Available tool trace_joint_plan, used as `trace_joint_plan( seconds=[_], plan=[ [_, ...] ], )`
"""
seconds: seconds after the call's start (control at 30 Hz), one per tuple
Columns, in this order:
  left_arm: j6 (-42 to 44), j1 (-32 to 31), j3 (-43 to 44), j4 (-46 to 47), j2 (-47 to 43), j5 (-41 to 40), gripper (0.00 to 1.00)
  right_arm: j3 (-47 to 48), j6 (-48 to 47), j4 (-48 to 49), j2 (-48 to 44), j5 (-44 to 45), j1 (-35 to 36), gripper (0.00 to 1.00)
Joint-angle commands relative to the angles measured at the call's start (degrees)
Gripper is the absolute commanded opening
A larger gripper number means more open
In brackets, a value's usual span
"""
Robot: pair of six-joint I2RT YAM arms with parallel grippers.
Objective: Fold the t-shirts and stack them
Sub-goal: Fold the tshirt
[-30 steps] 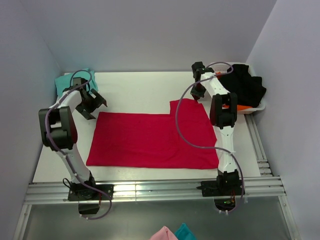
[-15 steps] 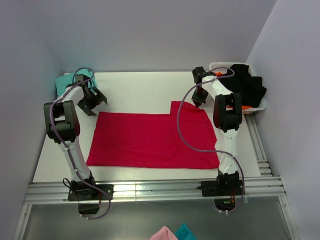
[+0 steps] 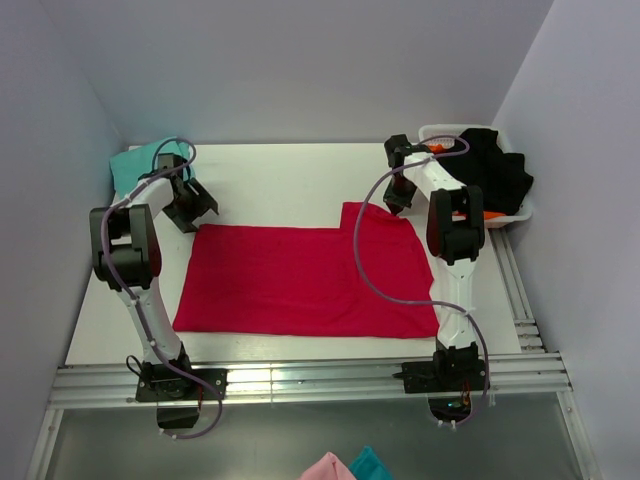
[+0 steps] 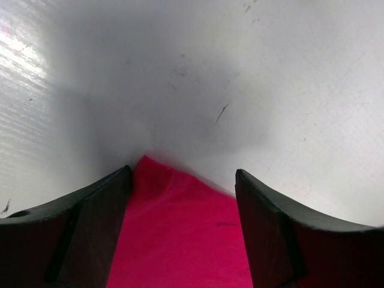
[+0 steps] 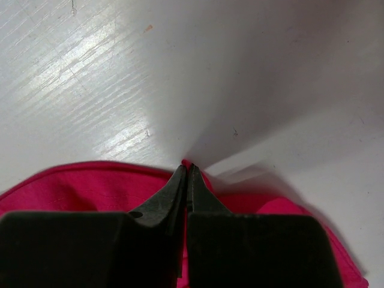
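Note:
The crimson-red t-shirt (image 3: 300,275) lies spread flat across the middle of the table. A teal t-shirt (image 3: 140,160) lies bunched at the back left corner. My left gripper (image 3: 196,210) is open at the red shirt's far left corner, and that corner (image 4: 180,228) lies between its fingers (image 4: 78,234) in the left wrist view. My right gripper (image 3: 397,205) is shut on the red shirt's far right edge; in the right wrist view a pinch of red cloth (image 5: 72,186) sits at its closed fingertips (image 5: 187,171).
A white basket (image 3: 520,210) at the back right holds black cloth (image 3: 490,170) and something orange. Walls close in the left, back and right. An aluminium rail (image 3: 300,380) runs along the near edge. Pink and teal cloth (image 3: 345,467) shows below the table.
My left gripper has moved right and toward the near side, down onto the shirt's far left corner. My right gripper has moved slightly toward the near side at the far right edge of the shirt.

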Motion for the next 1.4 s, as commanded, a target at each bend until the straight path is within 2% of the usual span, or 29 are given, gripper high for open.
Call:
trace_joint_plan(
  seconds=[0.0, 0.2, 0.23, 0.3, 0.33, 0.4, 0.43, 0.53, 0.9, 1.37],
  plan=[
    [1.2, -0.4, -3.0, -0.8, 0.2, -0.9, 0.76, -1.4, 1.9, -0.3, -3.2, 2.2, -0.5, 0.0],
    [1.4, -0.4, -2.7, -0.5, 1.2, -1.0, 0.56, -2.0, 1.4, -0.3, -3.4, 2.9, -0.5, 0.0],
    [1.4, -0.4, -2.6, -0.4, 1.3, -0.9, 0.48, -2.1, 1.4, -0.3, -3.3, 3.0, -0.5, 0.0],
    [1.5, -0.4, -2.0, -0.4, 2.1, -0.9, 0.4, -1.9, 1.3, -0.4, -3.4, 3.1, -0.5, 0.0],
    [1.5, -0.4, -1.8, -0.4, 2.4, -0.8, 0.28, -1.8, 1.3, -0.4, -3.3, 3.0, -0.6, 0.0],
    [1.6, -0.4, -0.8, -0.7, 3.3, -1.0, 0.18, -1.1, 1.2, -0.9, -3.2, 3.2, -0.5, 0.0],
    [1.7, -0.4, -0.5, -0.8, 3.5, -1.0, 0.08, -0.9, 1.2, -1.1, -3.0, 3.3, -0.5, 0.0],
    [1.5, -0.4, 0.3, -1.3, 4.1, -1.0, 0.0, 0.5, 1.2, -1.6, -2.9, 3.3, -0.5, 0.0],
    [2.2, -0.4, 2.5, -2.8, 3.1, -2.1, 0.0, 2.2, 1.1, -2.3, -3.3, 2.5, -0.5, 0.0],
    [3.1, -0.4, 2.7, -4.8, -3.1, -3.8, 0.0, -1.5, 0.5, -2.0, -12.8, 1.8, -0.6, 0.0]
  ],
)
